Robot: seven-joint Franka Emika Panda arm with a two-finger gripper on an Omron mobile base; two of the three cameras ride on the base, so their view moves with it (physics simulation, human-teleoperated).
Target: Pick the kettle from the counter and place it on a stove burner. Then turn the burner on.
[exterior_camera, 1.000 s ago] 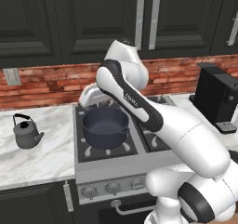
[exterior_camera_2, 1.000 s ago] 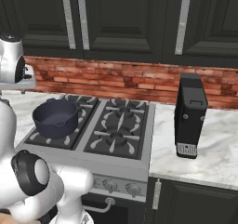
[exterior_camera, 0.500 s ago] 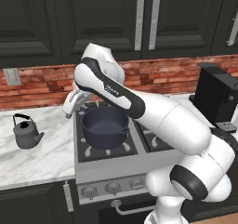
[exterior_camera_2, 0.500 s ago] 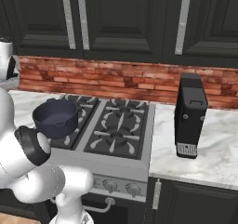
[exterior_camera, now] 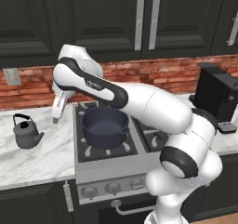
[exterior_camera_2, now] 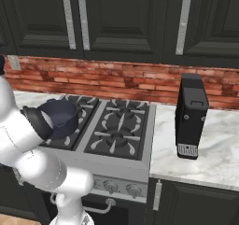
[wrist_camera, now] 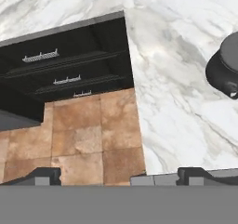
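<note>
Kettle point(exterior_camera: 26, 132) sat upright on the white marble counter point(exterior_camera: 42, 158) to the left of the stove, well short of the cooktop's edge, its thin arched handle standing over the knobbed lid and its short spout turned toward the stove. My gripper point(exterior_camera: 56, 116) hung above the counter between the kettle and the stove point(exterior_camera: 104, 165), pointing down, apart from the kettle and touching nothing. Its fingers stood wide apart with nothing between them; in the hand view the two dark fingertips point(wrist_camera: 46, 175) rose far from each other at the bottom, and between them lay the counter's front edge with tiled floor point(wrist_camera: 93, 144) and dark cabinet fronts point(wrist_camera: 65, 65) below it. At the right edge of that same view I saw part of the kettle's dark rounded body on veined marble. A dark-blue pot point(exterior_camera: 105, 126) with side handles occupied the front left burner, resting on the black grate, and my arm reached across above it. From the right base view the other three burners point(exterior_camera_2: 122, 121) lay bare under their cast-iron prongs, and a black coffee machine point(exterior_camera_2: 191, 115) stood on the marble to the right of the stove, before the red brick backsplash point(exterior_camera_2: 116, 77). A row of knobs point(exterior_camera: 113, 187) ran along the stove's steel front.
</note>
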